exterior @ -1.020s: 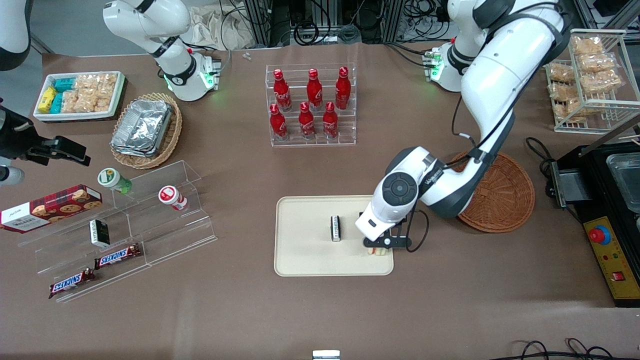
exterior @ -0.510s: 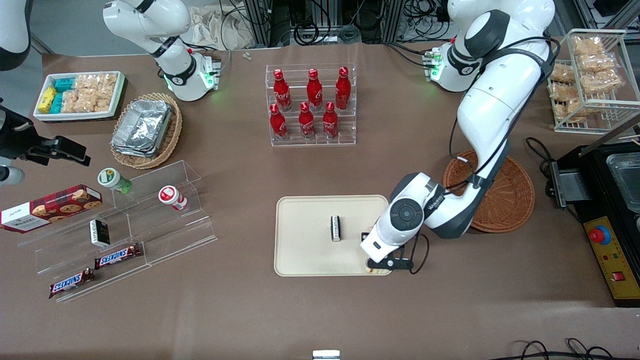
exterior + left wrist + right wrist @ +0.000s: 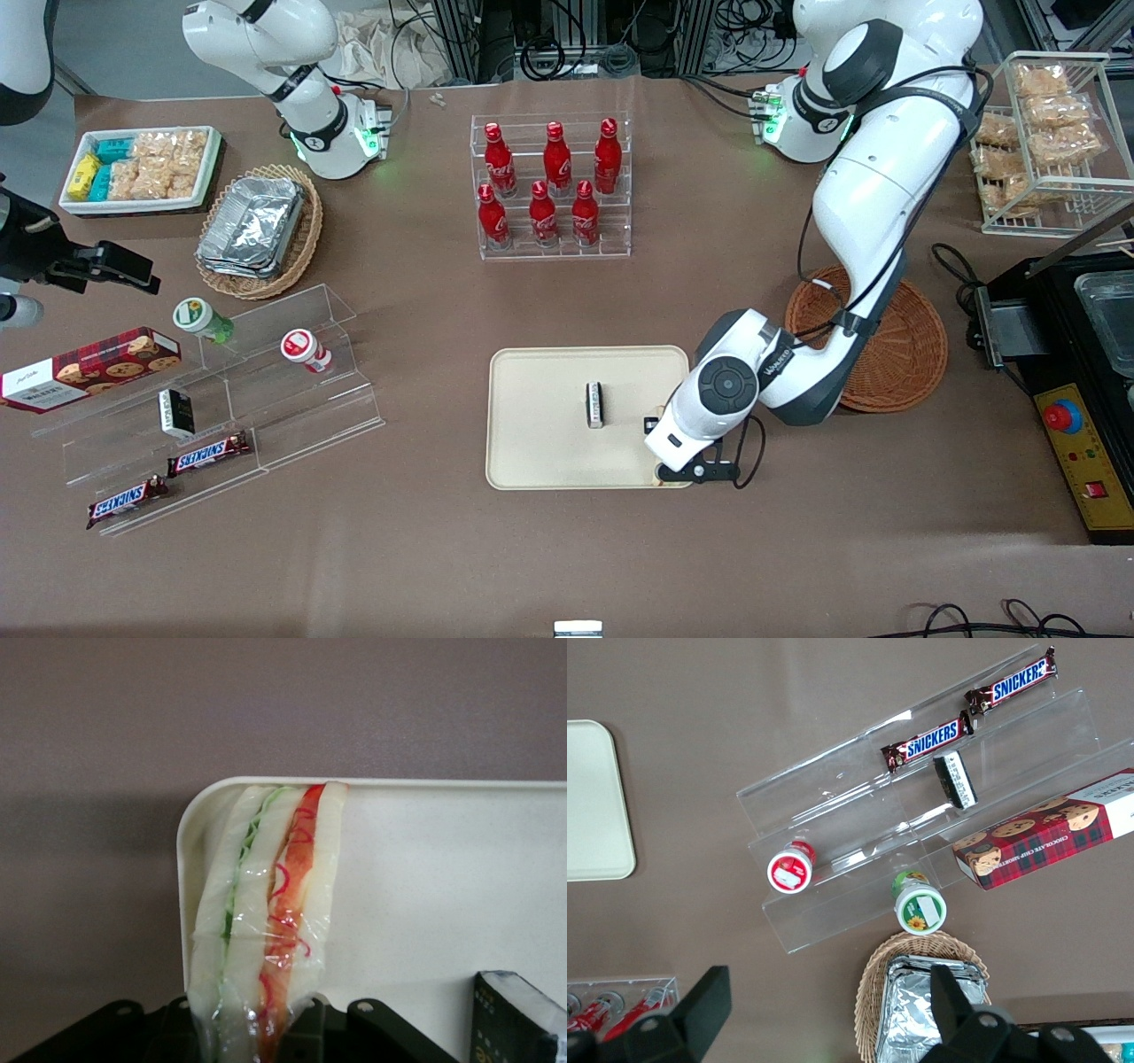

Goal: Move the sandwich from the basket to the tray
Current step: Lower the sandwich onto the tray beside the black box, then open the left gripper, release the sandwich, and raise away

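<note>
The sandwich [image 3: 266, 904], a plastic-wrapped wedge with white bread, green and orange-red filling, stands on edge between the fingers of my left gripper [image 3: 257, 1032], which is shut on it. It is over the corner of the cream tray [image 3: 425, 877] nearest the front camera, at the working arm's end. In the front view the gripper [image 3: 671, 477] sits low at that corner of the tray [image 3: 540, 443], and only a sliver of the sandwich [image 3: 657, 480] shows under the wrist. The reddish-brown basket [image 3: 895, 354] lies empty beside the tray, partly covered by the arm.
A small black box [image 3: 595, 404] stands on the tray's middle and shows in the left wrist view [image 3: 518, 1014]. A rack of red bottles [image 3: 551, 186] is farther from the front camera. Clear shelves with snacks [image 3: 221, 399] and a foil-container basket [image 3: 257, 229] lie toward the parked arm's end.
My gripper has moved with the sandwich along the tray's edge toward the front camera, from the edge's middle to the near corner. Nothing else has moved.
</note>
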Robot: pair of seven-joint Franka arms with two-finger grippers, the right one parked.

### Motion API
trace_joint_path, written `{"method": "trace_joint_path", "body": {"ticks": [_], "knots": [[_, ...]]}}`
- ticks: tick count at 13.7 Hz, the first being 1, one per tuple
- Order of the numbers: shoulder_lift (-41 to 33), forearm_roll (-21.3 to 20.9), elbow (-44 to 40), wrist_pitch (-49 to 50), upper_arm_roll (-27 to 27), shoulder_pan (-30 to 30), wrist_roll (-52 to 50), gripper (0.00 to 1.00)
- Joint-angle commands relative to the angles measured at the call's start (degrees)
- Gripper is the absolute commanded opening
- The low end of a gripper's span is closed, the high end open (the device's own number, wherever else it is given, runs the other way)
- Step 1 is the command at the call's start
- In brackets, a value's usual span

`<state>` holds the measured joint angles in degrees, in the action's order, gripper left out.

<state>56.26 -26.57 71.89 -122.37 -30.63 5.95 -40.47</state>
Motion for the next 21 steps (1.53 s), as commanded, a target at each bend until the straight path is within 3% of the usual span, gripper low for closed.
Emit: {"method": "trace_joint_path", "body": {"ticks": [1,5,6,7,12,18,21], "knots": [[3.0,0.8,-3.4,0.6,0.8,1.3,-4.4,0.0],[3.7,2.7,-4.1,0.4,0.8,1.2,-7.8,0.0],[3.6,3.0,-4.1,0.3,0.8,1.2,-7.6,0.37],[3.6,2.8,-4.0,0.1,0.9,1.2,-7.3,0.99],[-1.7,3.5,-3.9,6.5,0.2,0.9,-8.5,1.0],[-17.0,12.9,-2.9,15.6,0.0,0.5,-11.4,1.0],[-23.7,13.1,-2.4,25.0,3.1,0.4,-11.2,1.0]]}}
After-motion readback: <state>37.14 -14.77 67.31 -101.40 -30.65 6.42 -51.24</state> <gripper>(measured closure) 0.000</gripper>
